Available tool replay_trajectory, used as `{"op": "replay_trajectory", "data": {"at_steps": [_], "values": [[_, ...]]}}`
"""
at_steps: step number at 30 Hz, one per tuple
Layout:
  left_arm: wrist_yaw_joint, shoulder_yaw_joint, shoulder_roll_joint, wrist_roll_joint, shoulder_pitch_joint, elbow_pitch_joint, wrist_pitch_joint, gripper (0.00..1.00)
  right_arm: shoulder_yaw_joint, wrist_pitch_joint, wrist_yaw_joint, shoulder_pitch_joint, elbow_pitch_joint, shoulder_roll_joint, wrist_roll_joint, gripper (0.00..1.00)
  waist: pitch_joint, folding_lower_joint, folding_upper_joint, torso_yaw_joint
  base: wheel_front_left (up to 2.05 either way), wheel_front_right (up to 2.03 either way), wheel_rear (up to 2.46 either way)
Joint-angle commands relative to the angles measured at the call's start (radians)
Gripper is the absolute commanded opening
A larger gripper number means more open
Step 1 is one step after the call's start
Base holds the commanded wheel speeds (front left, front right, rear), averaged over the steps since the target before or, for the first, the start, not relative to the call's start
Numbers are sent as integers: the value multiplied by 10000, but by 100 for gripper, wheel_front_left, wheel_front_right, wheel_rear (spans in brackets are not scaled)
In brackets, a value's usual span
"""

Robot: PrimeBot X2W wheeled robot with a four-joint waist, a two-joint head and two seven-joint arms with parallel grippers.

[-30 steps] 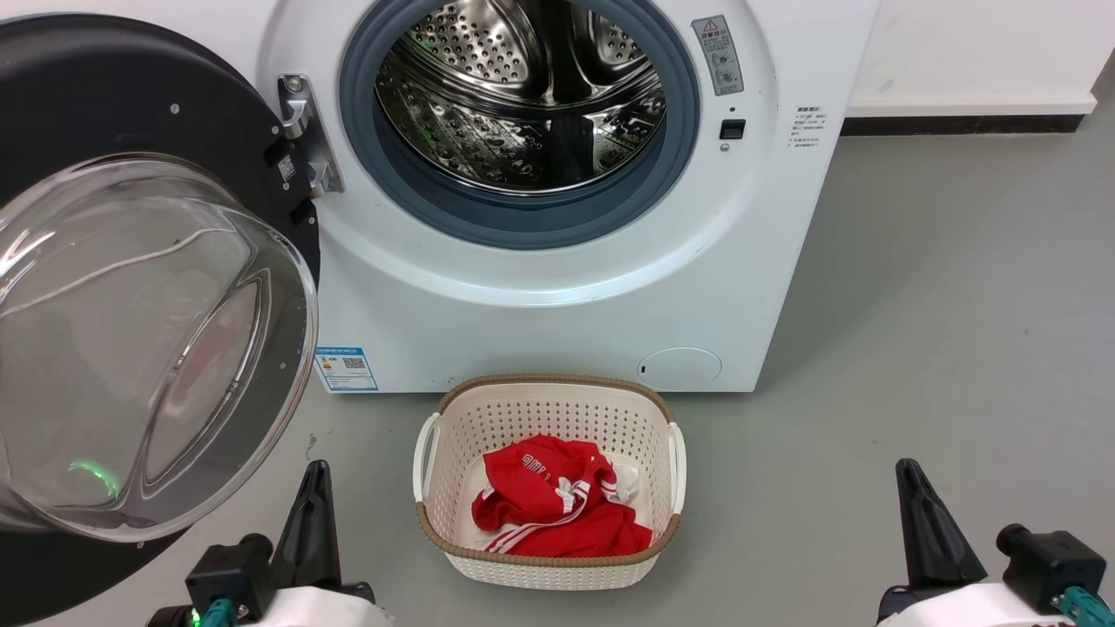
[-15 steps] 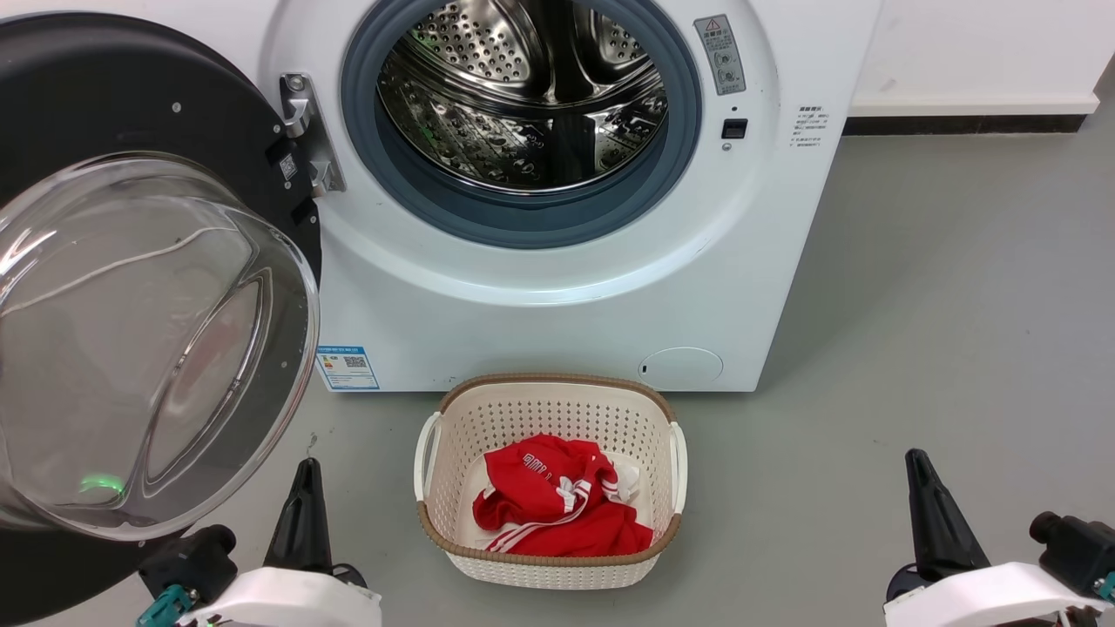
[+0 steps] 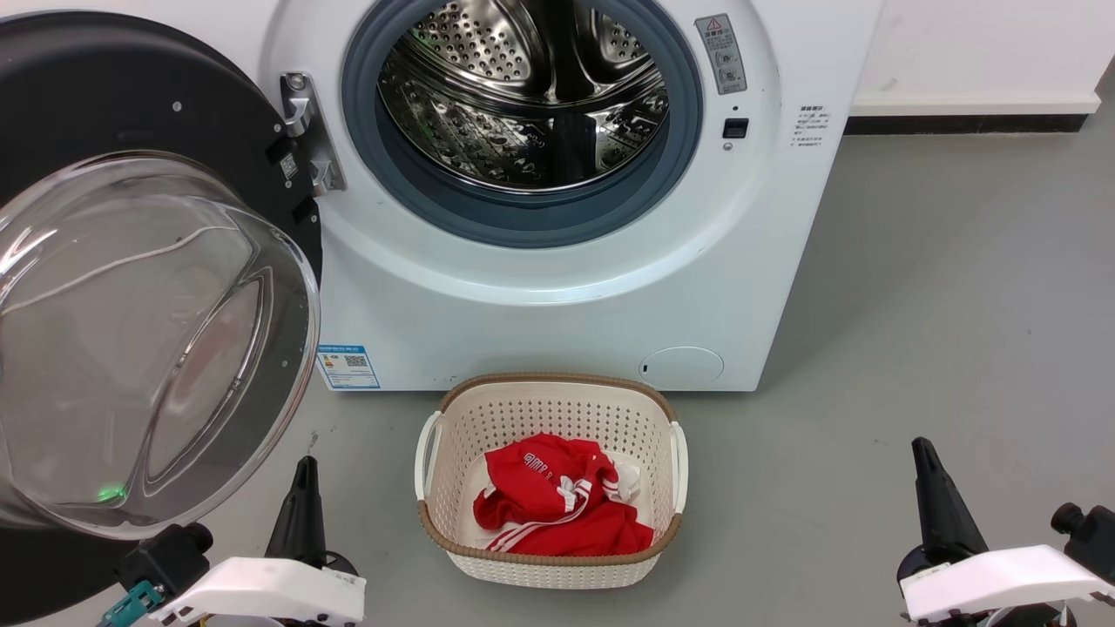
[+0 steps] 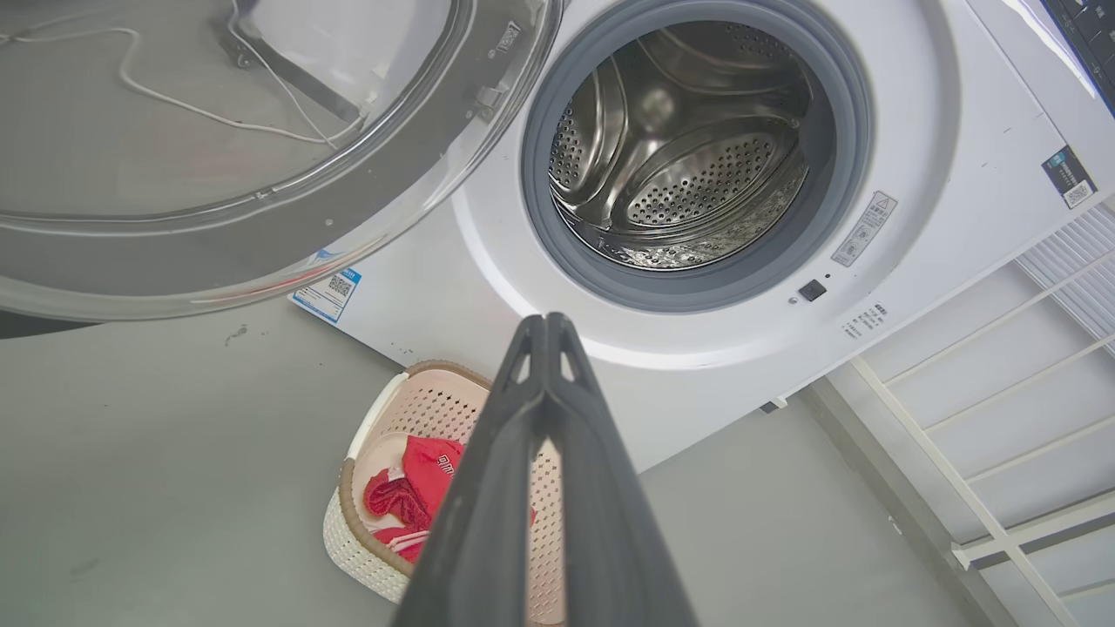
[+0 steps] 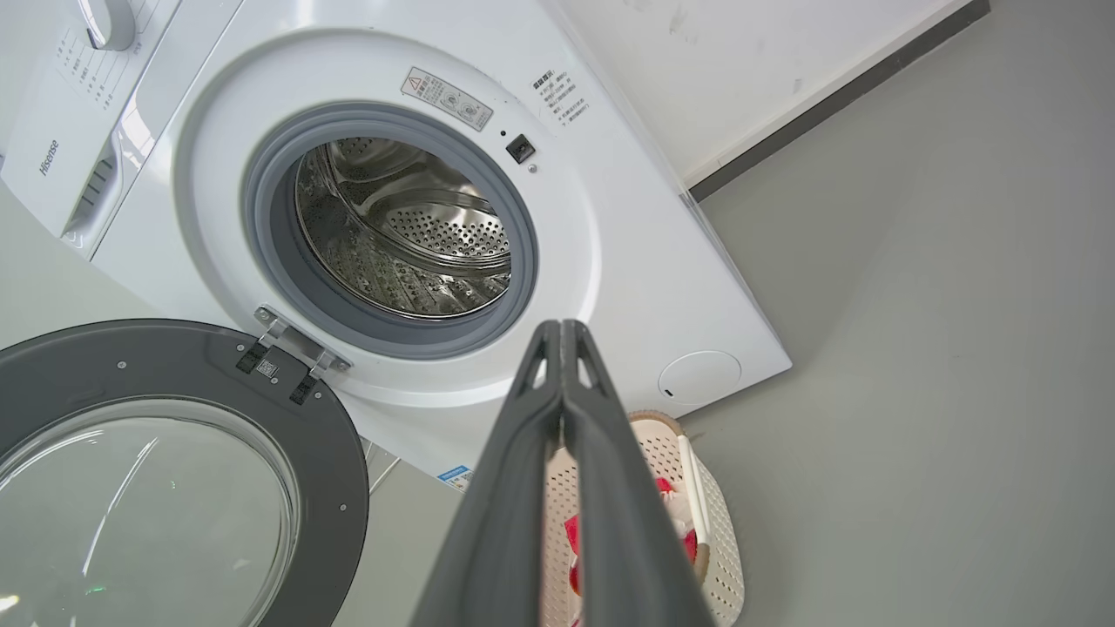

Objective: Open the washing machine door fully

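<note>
Seemingly little is left to do: at the far left of the head view the washing machine door [image 3: 148, 331] hangs swung well out on its hinge [image 3: 305, 131]. Its black disc and clear glass bowl face the robot, and its free edge is cut off by the picture's left side. Just below and right of the bowl's lower rim, apart from it, the left gripper [image 3: 304, 470] points up over the floor [image 3: 915, 305]. In the left wrist view its 2 fingers [image 4: 523, 453] are pressed together on nothing. That is the relation any last push turns on. The door lies up and to the left of these fingertips, pivoting about the upright hinge on its right, so the left arm is by far the nearer one. Further right stands the washing machine [image 3: 557, 305], its steel drum [image 3: 523, 96] bare inside the grey-blue gasket [image 3: 523, 218]. Before it sits the laundry basket [image 3: 557, 380], holding a red garment [image 3: 557, 505]. At the far right the right gripper [image 3: 923, 457] is likewise clenched and empty, well apart from the door. Against 1.0 s ago the door, machine and basket sit almost where they were. The left wrist has slid left and slightly higher, and the right fingertip stands a little higher and further right. I judge the arms to be drawing back rather than reaching in.
</note>
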Motion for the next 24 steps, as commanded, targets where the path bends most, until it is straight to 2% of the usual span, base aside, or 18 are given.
{"op": "replay_trajectory", "data": {"at_steps": [1,24], "values": [[-60,49,14,-350,-311,-70,60,0,-29,56,0,-271,-68,-85,379,0,1,0,0,2,0,0,0],[-394,331,11,-3608,-694,314,859,0,-184,755,0,-689,244,-115,3636,0,19,0,0,33,0,0,0]]}}
